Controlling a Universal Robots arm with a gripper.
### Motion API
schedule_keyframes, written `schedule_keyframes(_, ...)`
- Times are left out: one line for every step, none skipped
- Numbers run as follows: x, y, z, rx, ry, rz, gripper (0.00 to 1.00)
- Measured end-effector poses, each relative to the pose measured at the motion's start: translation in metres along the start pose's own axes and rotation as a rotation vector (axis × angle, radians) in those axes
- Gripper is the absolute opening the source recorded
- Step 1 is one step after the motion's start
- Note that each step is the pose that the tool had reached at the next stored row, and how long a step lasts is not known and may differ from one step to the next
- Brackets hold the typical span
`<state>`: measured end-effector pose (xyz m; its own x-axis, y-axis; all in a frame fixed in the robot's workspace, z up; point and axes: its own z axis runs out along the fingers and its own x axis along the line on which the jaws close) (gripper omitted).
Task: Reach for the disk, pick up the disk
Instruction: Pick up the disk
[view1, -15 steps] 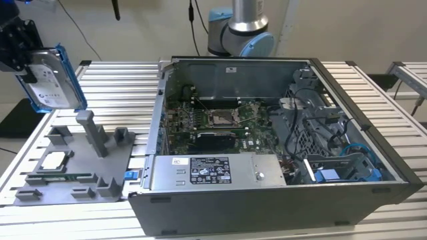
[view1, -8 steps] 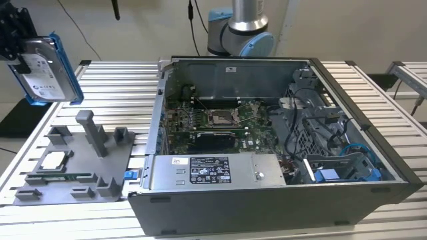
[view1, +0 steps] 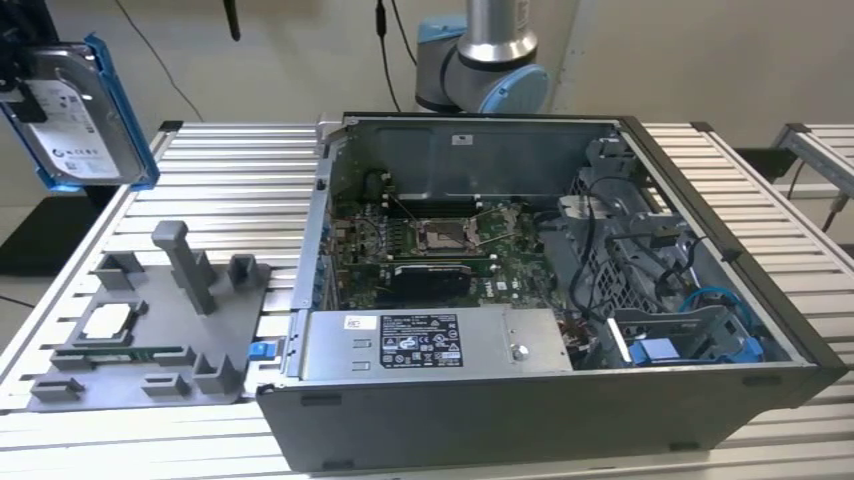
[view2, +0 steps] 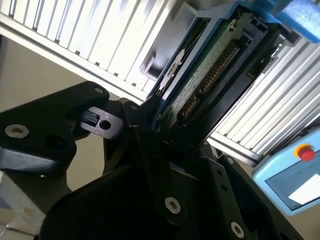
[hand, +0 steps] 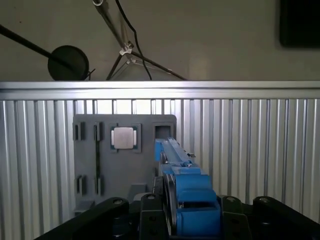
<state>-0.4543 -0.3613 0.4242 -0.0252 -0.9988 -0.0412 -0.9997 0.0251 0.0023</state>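
While the claw (view2: 167, 131) pinches the disk (view1: 78, 112) by one end, it hangs nearly upright, well above the tabletop (view1: 227, 180). That height likely keeps it clear of the grey tray (view1: 230, 312) posts.

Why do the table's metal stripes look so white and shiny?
In the second wrist view the table slats bounce light and go white, while the black pincer gripping the disk looks dark; in the first wrist view they gleam brightest between the grey tray and the table's edge; in the exterior view the inside of the computer case is dim.
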Motion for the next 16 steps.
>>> schedule_keyframes(-0.0001,0.0000,-0.0032,0.0000,-0.0001,0.000,0.00)
schedule_keyframes(-0.0003,0.0000,-0.0066,-0.0001,0.0000,0.000,0.00)
schedule_keyframes(-0.0004,0.0000,-0.0103,0.0000,0.0000,0.000,0.00)
schedule_keyframes(-0.0006,0.0000,-0.0144,0.0001,-0.0001,0.000,0.00)
schedule_keyframes(-0.0007,0.0001,-0.0178,0.0000,0.0000,0.000,0.00)
schedule_keyframes(-0.0009,0.0001,-0.0207,0.0000,-0.0001,0.000,0.00)
schedule_keyframes(-0.0009,0.0001,-0.0235,0.0002,-0.0002,0.000,0.00)
schedule_keyframes(-0.0011,0.0002,-0.0260,0.0005,-0.0005,0.000,0.00)
schedule_keyframes(-0.0011,0.0002,-0.0282,0.0006,-0.0013,0.000,0.00)
schedule_keyframes(-0.0012,0.0002,-0.0302,0.0009,-0.0028,0.000,0.00)
schedule_keyframes(-0.0013,0.0001,-0.0321,0.0011,-0.0046,0.000,0.00)
schedule_keyframes(-0.0014,0.0001,-0.0341,0.0013,-0.0065,-0.001,0.00)
schedule_keyframes(-0.0015,0.0001,-0.0364,0.0014,-0.0085,-0.001,0.00)
schedule_keyframes(-0.0016,0.0002,-0.0391,0.0013,-0.0100,-0.001,0.00)
schedule_keyframes(-0.0018,0.0002,-0.0424,0.0015,-0.0112,-0.001,0.00)
schedule_keyframes(-0.0019,0.0002,-0.0460,0.0017,-0.0117,-0.001,0.00)
